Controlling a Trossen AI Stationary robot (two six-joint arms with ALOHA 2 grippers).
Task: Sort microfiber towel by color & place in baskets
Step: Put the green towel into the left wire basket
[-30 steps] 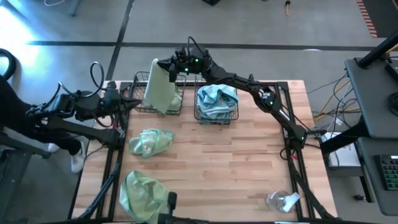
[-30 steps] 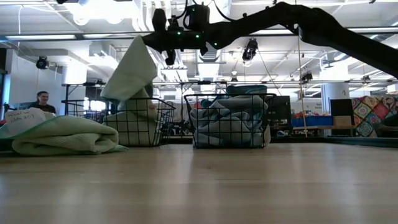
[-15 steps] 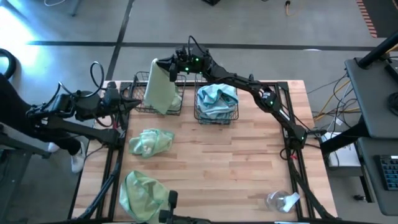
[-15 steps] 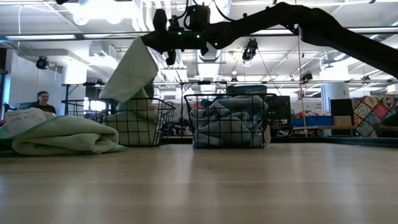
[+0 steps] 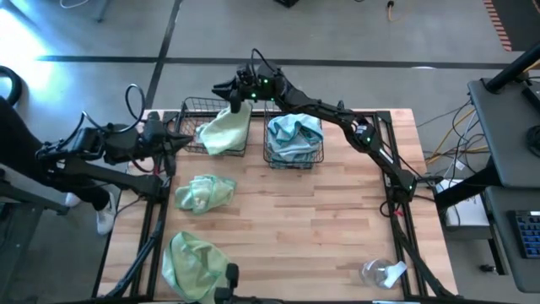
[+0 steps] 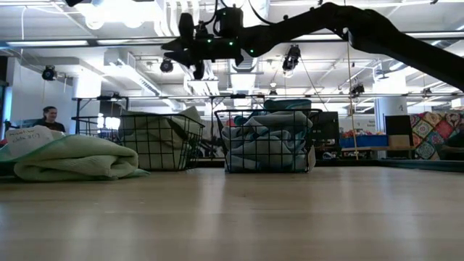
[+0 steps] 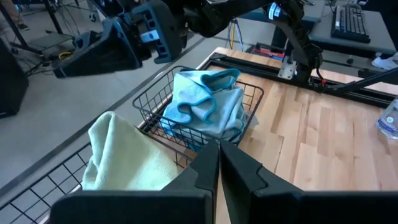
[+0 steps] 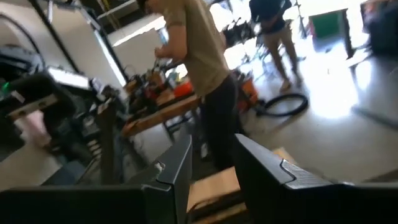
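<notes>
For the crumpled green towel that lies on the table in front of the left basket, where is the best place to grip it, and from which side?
Probably from straight above: the green towel lies bunched on the table, so pinch its raised middle fold. Nothing stands over it.

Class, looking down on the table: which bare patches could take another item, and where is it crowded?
Free: the wood right of the blue-filled basket and the centre, down to the clear plastic item. Crowded: the left side, with two loose green towels, and the green-filled basket.

You're looking at two dark, matte-black jointed arms. Your right arm's hand (image 5: 226,86) shows small green lights glowing near the wrist, with thin black cables looping above. Your left hand (image 5: 187,140) carries black cable loops too; its fingers (image 7: 205,174) are angular, dark plastic.
</notes>
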